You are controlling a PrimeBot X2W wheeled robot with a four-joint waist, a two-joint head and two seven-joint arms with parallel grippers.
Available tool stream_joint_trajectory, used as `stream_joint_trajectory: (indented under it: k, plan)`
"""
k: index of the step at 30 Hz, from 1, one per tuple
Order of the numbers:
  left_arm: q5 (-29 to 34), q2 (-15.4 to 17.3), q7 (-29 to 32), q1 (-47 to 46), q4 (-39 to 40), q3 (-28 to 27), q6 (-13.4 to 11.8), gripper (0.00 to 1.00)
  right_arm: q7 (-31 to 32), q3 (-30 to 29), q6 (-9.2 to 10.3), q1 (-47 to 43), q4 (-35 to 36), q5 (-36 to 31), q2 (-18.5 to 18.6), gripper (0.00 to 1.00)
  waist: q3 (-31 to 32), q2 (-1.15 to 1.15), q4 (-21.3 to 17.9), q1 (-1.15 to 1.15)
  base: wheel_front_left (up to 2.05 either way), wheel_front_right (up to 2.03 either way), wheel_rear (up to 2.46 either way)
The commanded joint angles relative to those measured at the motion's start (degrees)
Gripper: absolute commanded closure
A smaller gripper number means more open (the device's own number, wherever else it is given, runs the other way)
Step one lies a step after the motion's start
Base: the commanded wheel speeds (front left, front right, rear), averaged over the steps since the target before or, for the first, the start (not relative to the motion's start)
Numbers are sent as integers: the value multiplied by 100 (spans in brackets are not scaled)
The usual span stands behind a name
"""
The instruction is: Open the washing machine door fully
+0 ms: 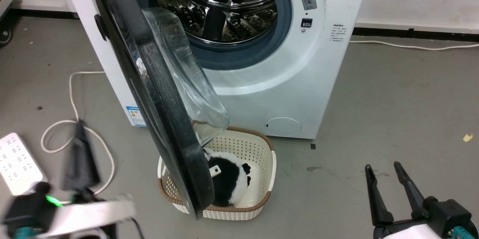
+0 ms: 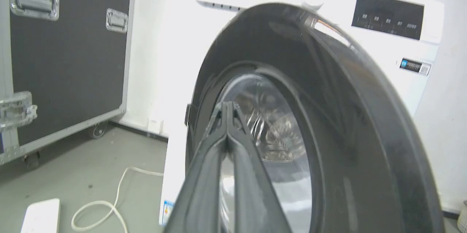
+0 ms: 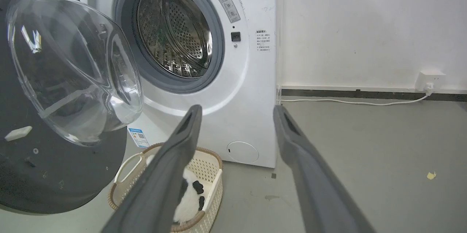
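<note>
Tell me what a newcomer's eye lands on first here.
The big black washing machine door stands open at centre-left of the head view. Behind it, at the top, the shiny steel drum gapes. Low down by the door, a cream basket sits on the floor, holding a black-and-white soft toy.

1. Left claw (image 1: 79,128): positioned low on the robot's left side. The dark fingers point upward and are blurred in the head view.
2. Left claw state: closed. In the left wrist view both fingers (image 2: 204,178) meet along their inner faces up to the tips.
3. Left forearm (image 1: 93,211): pale, lying nearly level. The black left wrist housing (image 1: 26,209) shows a green light.
4. Right claw (image 1: 383,167): positioned low on the robot's right side, fingers pointing upward and leaning slightly left.
5. Right claw state: jaws spread wide. In the right wrist view its fingers (image 3: 171,174) stand well apart.
6. Right wrist housing (image 1: 447,212): black, mounted on a pale forearm section.
</note>
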State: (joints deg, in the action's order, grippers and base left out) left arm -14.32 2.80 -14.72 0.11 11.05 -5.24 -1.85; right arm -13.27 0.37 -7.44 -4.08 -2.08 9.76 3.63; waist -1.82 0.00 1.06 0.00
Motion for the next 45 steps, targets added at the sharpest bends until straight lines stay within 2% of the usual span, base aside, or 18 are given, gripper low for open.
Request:
stream_joint_trajectory:
  k: [1, 5, 9, 13, 17, 24, 29, 34, 39, 45]
  plan:
    - [31, 9, -28, -142, 170, -121, 10, 100, -13, 16, -5, 100, -8, -54, -15, 0, 6, 0, -24, 0, 0, 0, 0]
    - [182, 31, -28, -478, 880, -391, 77, 100, -8, 35, -5, 128, -27, -99, -17, 0, 22, 0, -55, 0, 0, 0, 0]
    - [137, 67, -28, -832, 1513, -365, 128, 100, -1, 23, -5, 129, -36, -92, -22, 0, 25, 0, -75, 0, 0, 0, 0]
    - [354, 144, 225, -1071, 1936, -42, 179, 100, 5, 32, -5, 131, -44, -81, -28, 0, 13, 0, -91, 0, 0, 0, 0]
    - [591, 114, 532, -1086, 2038, 670, 270, 100, -1, 27, -5, 151, -50, -53, -36, 0, -18, 0, -100, 0, 0, 0, 0]
    - [848, 45, 800, -595, 1289, 2114, 323, 100, -31, 30, -5, 180, -113, -18, -48, 0, -78, 0, -104, 0, 0, 0, 0]
    - [879, 27, 982, -256, 418, 2737, 242, 100, -56, 31, -5, 217, -148, 15, -55, 0, -143, 0, -107, 0, 0, 0, 0]
    - [734, 18, 967, -177, -380, 2883, 59, 100, -75, 43, -5, 253, -190, 16, -59, 0, -211, 0, -112, 0, 0, 0, 0]
    - [552, 14, 790, -304, -1002, 2714, -186, 100, -87, 59, -5, 266, -230, 18, -61, 0, -254, 0, -102, 0, 0, 0, 0]
    - [393, 13, 588, -418, -1365, 2549, -307, 100, -94, 60, -5, 247, -257, 1, -60, 0, -242, 0, 22, 0, 0, 0, 0]
